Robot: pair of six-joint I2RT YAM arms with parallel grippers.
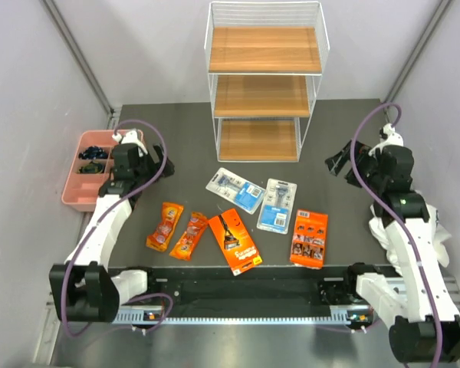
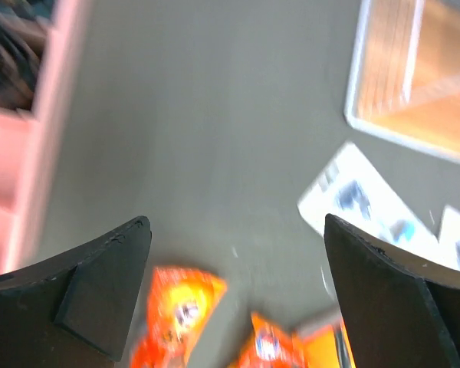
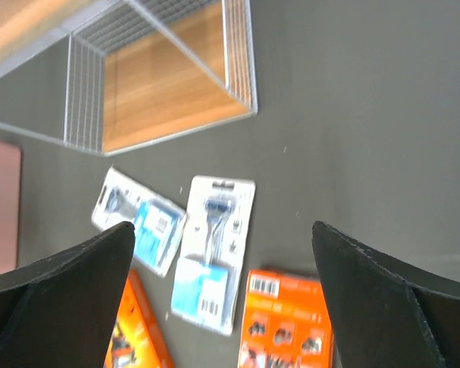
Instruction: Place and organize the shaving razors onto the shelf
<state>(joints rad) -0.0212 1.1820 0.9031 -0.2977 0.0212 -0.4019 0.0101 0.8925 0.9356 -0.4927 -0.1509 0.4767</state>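
You're holding the left gripper (image 2: pixel 236 222) wide apart near the table's (image 1: pixel 184 130) left edge, right gripper (image 3: pixel 222 226) gaping by the right edge, six shaving razors (image 1: pixel 234 241) lying toward the near edge, shelf (image 1: pixel 264 84) standing at the far edge.

- Flat orange card (image 3: pixel 285 320): in the right wrist view a white barcode patch sits in its ten o'clock corner. The digits are too small to read.
- Clear-and-blue blister card (image 3: pixel 215 249), at eleven o'clock of that card: a barcode label at its six o'clock end, not readable.
- Long orange-black box (image 1: pixel 234 241) and small orange pouch (image 2: pixel 176 307): the printing is blurred and no word, brand or number is legible.
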